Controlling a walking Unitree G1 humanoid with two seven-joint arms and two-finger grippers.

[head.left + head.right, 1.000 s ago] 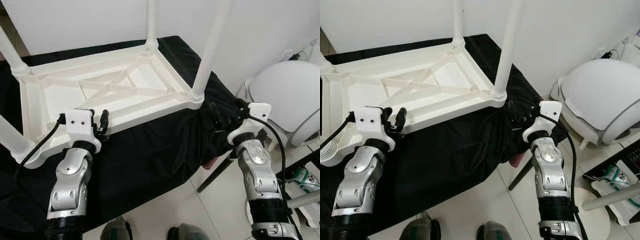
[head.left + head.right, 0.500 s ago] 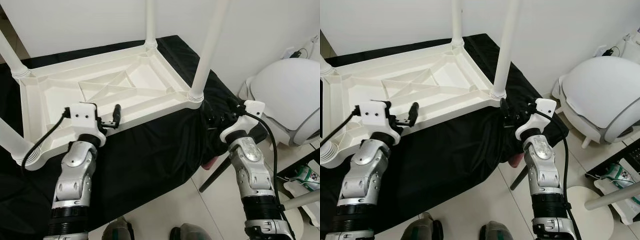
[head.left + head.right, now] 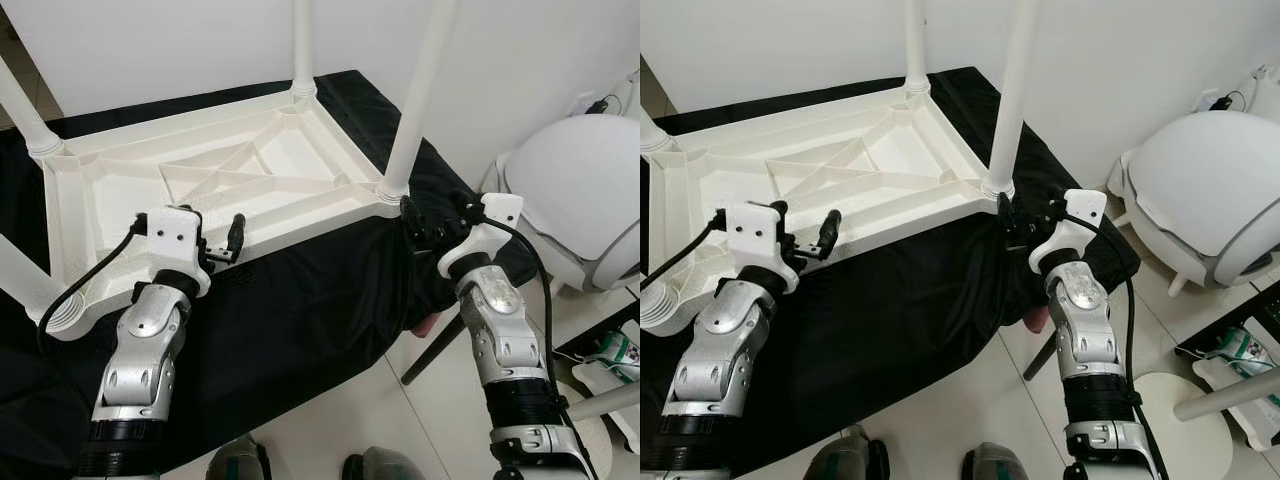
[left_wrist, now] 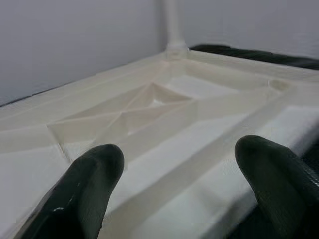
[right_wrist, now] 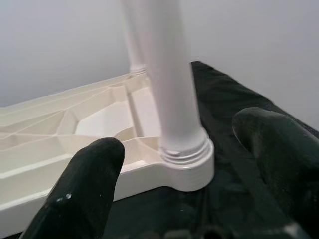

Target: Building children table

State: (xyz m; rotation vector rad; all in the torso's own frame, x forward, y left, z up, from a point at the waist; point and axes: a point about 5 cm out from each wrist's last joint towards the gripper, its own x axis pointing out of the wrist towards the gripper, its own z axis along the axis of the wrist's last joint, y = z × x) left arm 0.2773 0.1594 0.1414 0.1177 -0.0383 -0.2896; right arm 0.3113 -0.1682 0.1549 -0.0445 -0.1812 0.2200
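Our left tool hangs over the near long edge of the upturned white children's table, its two black fingers spread wide and gripping nothing. Ahead of this tool lies the ribbed underside of the table top, with its diagonal bracing and a far leg rising at the corner beyond.

Our right tool sits just beside the near right corner of the table, fingers likewise wide apart and empty. Straight in front of it, between the two fingertips, stands a white leg seated in its round corner socket; the fingers flank the leg without touching it, as far as we can tell.

The table rests upside down on a worktop covered in black cloth, all its legs pointing upward. The cloth hangs over the worktop's front edge, below both tools.

Off to the right of our right tool, on the tiled floor, stands a rounded white appliance.
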